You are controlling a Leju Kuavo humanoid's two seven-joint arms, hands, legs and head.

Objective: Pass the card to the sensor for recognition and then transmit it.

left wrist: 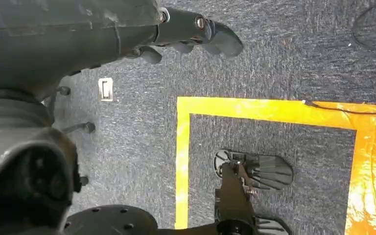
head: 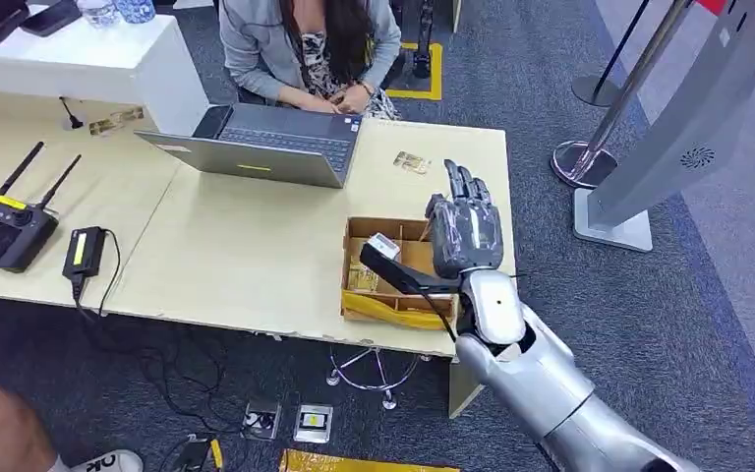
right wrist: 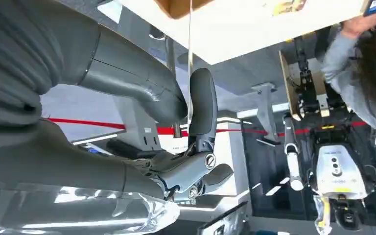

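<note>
My right hand (head: 464,231) is raised over a shallow cardboard box (head: 374,307) at the table's right end, fingers pointing away from me and a black camera bracket sticking out to the left from the wrist. A small white device (head: 383,243) shows at the bracket's tip. In the right wrist view a card (right wrist: 190,49) appears edge-on as a thin white strip pinched between the thumb and a finger of that hand (right wrist: 176,112). My left hand (left wrist: 196,32) hangs over the carpet with nothing in it, its fingers loosely apart.
A person (head: 305,39) sits behind a grey laptop (head: 275,147) across the table. A patterned card (head: 411,162) lies beyond the box. At the left sit a black antenna controller (head: 5,231) and a cabled black device (head: 84,251). A grey stand (head: 668,138) and stanchion (head: 590,157) stand at the right.
</note>
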